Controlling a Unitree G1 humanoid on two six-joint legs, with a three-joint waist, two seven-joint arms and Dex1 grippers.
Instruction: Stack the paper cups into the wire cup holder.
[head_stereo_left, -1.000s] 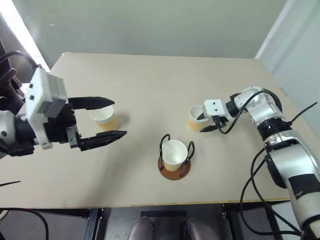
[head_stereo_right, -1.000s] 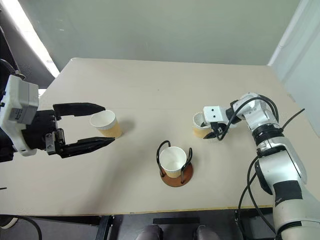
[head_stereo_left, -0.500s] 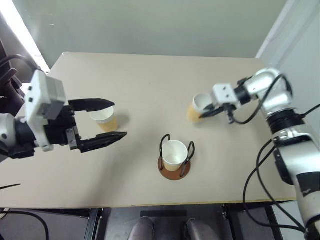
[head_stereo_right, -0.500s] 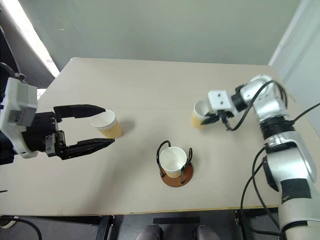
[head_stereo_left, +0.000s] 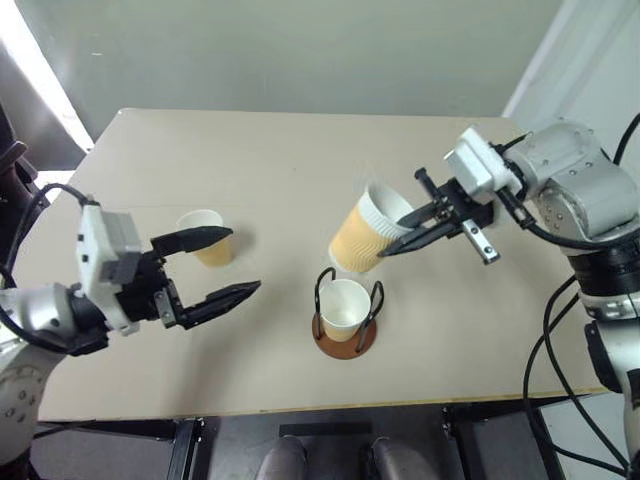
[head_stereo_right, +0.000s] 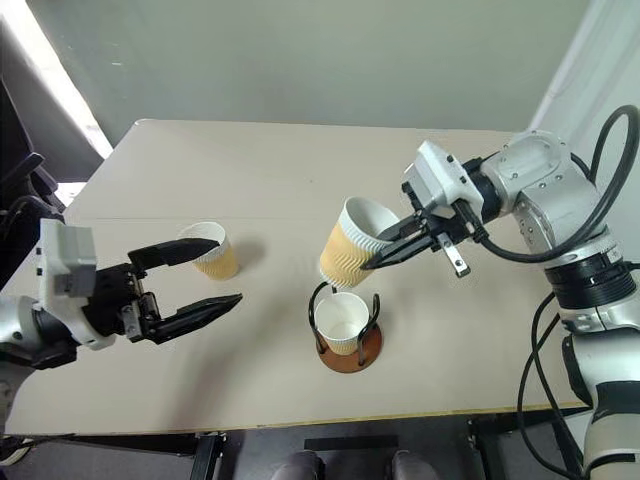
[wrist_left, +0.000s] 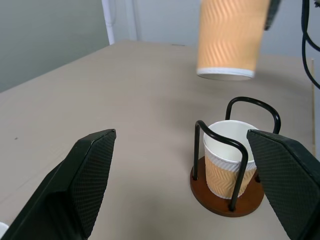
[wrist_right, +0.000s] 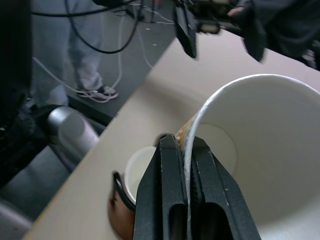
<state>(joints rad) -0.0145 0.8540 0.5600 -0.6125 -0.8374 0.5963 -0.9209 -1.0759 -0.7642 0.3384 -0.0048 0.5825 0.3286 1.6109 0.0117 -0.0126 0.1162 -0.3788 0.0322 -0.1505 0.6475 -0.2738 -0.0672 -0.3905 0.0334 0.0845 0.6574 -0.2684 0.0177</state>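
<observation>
My right gripper (head_stereo_left: 392, 237) is shut on the rim of a tan paper cup (head_stereo_left: 362, 240). It holds that cup tilted in the air, just above and behind the wire cup holder (head_stereo_left: 345, 340). Its fingers (wrist_right: 172, 190) pinch the white rim, one inside and one outside. A second cup (head_stereo_left: 345, 305) stands upright in the holder between the black wire loops (wrist_left: 200, 150). A third cup (head_stereo_left: 207, 237) stands on the table at the left. My left gripper (head_stereo_left: 244, 260) hangs open in front of it, apart from it, with nothing between its fingers (wrist_left: 85, 180).
The beige table (head_stereo_left: 280, 160) has bare room behind and to the right of the holder. Its front edge (head_stereo_left: 300, 408) runs close below the holder. A person's legs (wrist_right: 95, 65) and cables show on the floor past the table's edge.
My right gripper has lifted its cup off the table and carried it left and nearer, to above the holder, tilting it. The left gripper has sunk a little, still open.
</observation>
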